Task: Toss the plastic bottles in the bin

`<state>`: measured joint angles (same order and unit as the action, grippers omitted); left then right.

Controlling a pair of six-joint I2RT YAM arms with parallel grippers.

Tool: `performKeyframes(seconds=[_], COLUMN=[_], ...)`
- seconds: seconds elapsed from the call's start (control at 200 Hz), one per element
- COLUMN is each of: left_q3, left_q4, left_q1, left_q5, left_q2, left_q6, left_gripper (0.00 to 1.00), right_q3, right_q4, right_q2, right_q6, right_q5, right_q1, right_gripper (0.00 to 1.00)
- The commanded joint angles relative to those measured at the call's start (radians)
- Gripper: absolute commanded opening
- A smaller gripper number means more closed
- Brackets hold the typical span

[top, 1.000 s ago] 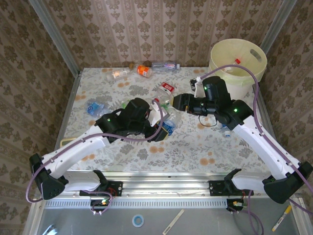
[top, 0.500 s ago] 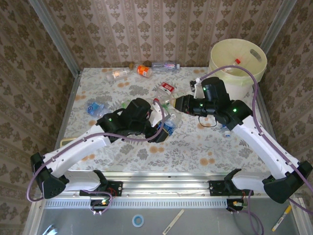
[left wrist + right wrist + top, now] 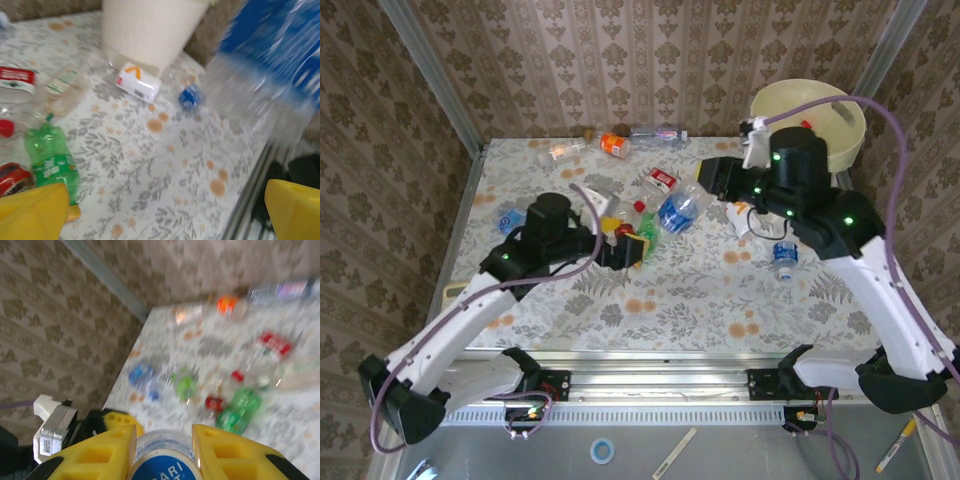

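The floral table (image 3: 720,290) is the biggest thing in the overhead view. The bin (image 3: 807,112) stands at its 1 o'clock corner, mouth open.

My right pincer (image 3: 700,194) hangs above the middle of the table, clamped nearly closed on a clear blue-labelled bottle (image 3: 678,212). From my right wrist I see that bottle (image 3: 167,467) wedged between my yellow fingers (image 3: 102,452). It sticks out of the grip toward 8 o'clock, and the bin lies at about 2 o'clock from it, well apart.

My left pincer (image 3: 632,244) sits near the held bottle, at its 8 o'clock. It is spread as wide as it goes, with nothing between the fingers (image 3: 35,210).

The other bottles lie loose on the table:
- a green bottle (image 3: 50,160) just beside my left finger
- a red-labelled bottle (image 3: 662,180) at 12 o'clock of centre
- an orange bottle (image 3: 613,146) and a long clear bottle (image 3: 655,133) at the far edge
- a crushed blue bottle (image 3: 510,220) at 9 o'clock
- a blue-capped bottle (image 3: 783,258) at 4 o'clock

A white packet (image 3: 740,217) lies near the foot of the bin.

I seem to hold the bottle by one end, so its length levers against my grip. Thin plastic could squash and slide out on a quick swing toward 2 o'clock. If I let go too early or too low, it would likely strike the rim and bounce back onto the table. My cable (image 3: 880,110) arcs over the bin and might catch on the rim. My left pincer is close enough that a careless turn could knock the bottle.
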<state>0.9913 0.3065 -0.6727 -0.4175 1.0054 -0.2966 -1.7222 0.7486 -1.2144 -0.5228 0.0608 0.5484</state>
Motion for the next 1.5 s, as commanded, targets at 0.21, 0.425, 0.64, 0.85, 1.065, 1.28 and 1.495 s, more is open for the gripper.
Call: performKeyframes(seconds=[0.21,0.425,0.64,0.85,1.065,1.28,1.495], left_q3=[-0.065,-0.075,-0.079,-0.086,-0.081,-0.024,0.096], left_q4=[-0.080,-0.072,-0.064,-0.066,-0.074,0.052,0.222], left_q1=[0.084,0.088,0.090,0.091,0.091,0.086,0.070], left_q5=[-0.065,-0.041,-0.026,-0.028,-0.013,0.055,0.148], left_q2=[-0.081,-0.086,-0.085,-0.056,0.018,0.152,0.337], left_q6=[-0.104,-0.111,-0.113,-0.122,-0.135,-0.113,-0.073], left_gripper=[1.00,1.00,1.00,1.00,1.00,1.00,0.99], right_q3=[-0.075,-0.150,-0.251,-0.405,-1.016,-1.042,-0.749], right_q4=[-0.410,-0.617,-0.570,-0.373,0.239,0.326,0.207], right_q2=[0.138,0.086,-0.018,-0.241,-0.688,-0.689,-0.487], right_q6=[0.538,0.829,0.858,0.653,0.437,0.379,0.315], right_q5=[-0.412,-0.476,-0.495,-0.479,-0.482,-0.401,-0.200], right_q1=[0.004,-0.001,-0.085,-0.353,-0.467,-0.470,-0.467], right_gripper=[0.00,0.00,0.00,0.00,0.79,0.94,0.96])
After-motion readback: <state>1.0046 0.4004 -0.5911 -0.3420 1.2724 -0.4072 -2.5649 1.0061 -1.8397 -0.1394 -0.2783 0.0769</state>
